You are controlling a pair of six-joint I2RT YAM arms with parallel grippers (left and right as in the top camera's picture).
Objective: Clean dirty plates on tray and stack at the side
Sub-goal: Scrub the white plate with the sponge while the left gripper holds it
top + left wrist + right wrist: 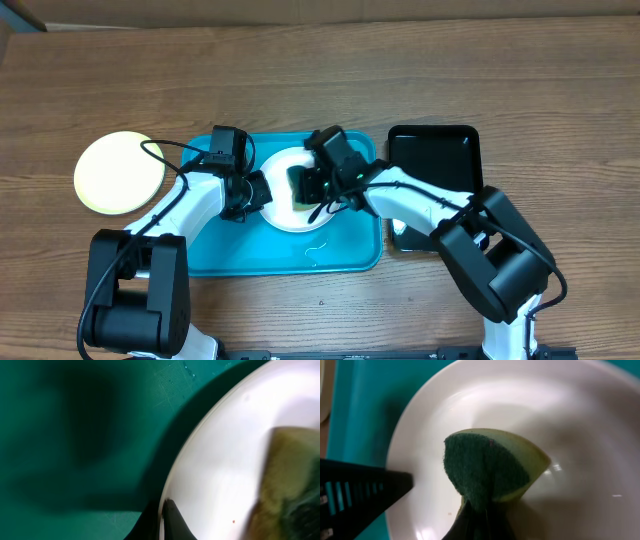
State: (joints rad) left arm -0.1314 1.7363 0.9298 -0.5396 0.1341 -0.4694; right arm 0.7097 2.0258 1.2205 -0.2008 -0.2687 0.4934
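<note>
The right jaws pinch a folded green-and-yellow sponge (490, 465) onto the white plate (580, 425), and the left jaws clamp that plate's left rim. Both arms reach inward, wrists bent down. The plate lies flat mid-tray, toward the far edge of the cyan tray (350, 255), whose long axis runs left to right. A pale yellow-green plate (120, 172) lies on the surface (300, 70) off the tray's left edge, and a black tray (435, 150) sits off its right edge.

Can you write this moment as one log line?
left hand: grips white plate | right hand: holds sponge on it | white plate: in blue tray
</note>
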